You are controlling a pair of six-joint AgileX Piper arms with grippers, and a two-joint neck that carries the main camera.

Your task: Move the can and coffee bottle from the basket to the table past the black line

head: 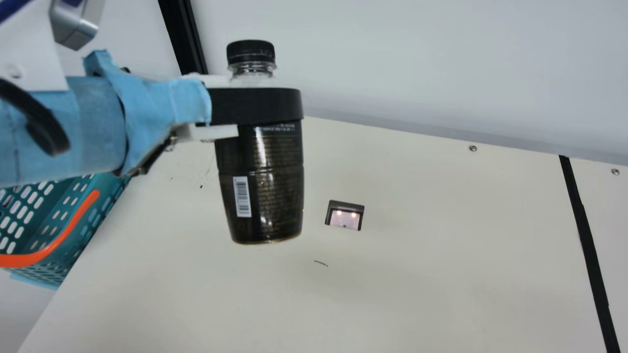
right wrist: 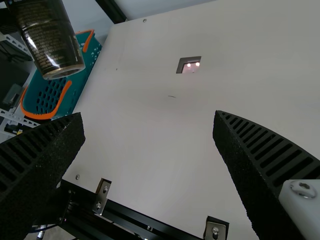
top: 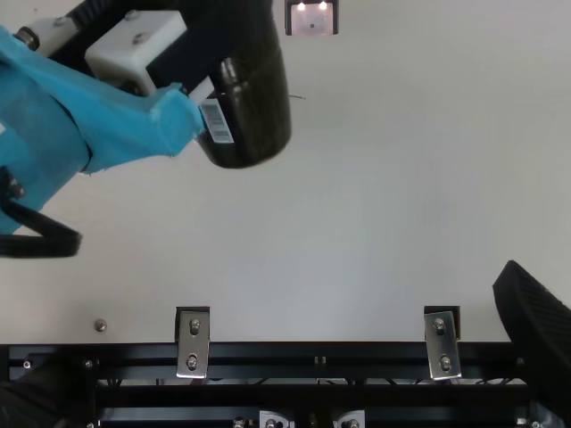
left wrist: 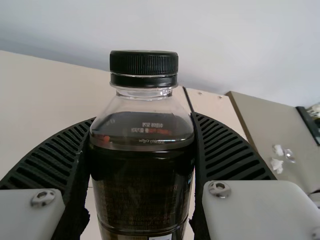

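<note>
The dark coffee bottle (head: 262, 181) hangs upright above the table in the main view, left of the black line (head: 584, 230). My left gripper (head: 260, 105) is shut on its upper body, below the black cap. From the left wrist, the bottle (left wrist: 142, 195) stands between both ribbed fingers of the left gripper (left wrist: 143, 122), pressed on either side. In the top view part of my right gripper (top: 540, 334) stands at the right edge. The right wrist view has the right gripper (right wrist: 149, 115) wide open, nothing between its fingers. The teal basket (head: 81, 223) is at the main view's left.
A small dark-framed square fitting (head: 345, 215) lies in the table surface (head: 417, 274), right of the bottle. A pale wall (head: 417, 59) rises behind the table. Along the near edge in the top view runs a black metal rail (top: 312, 354) with brackets.
</note>
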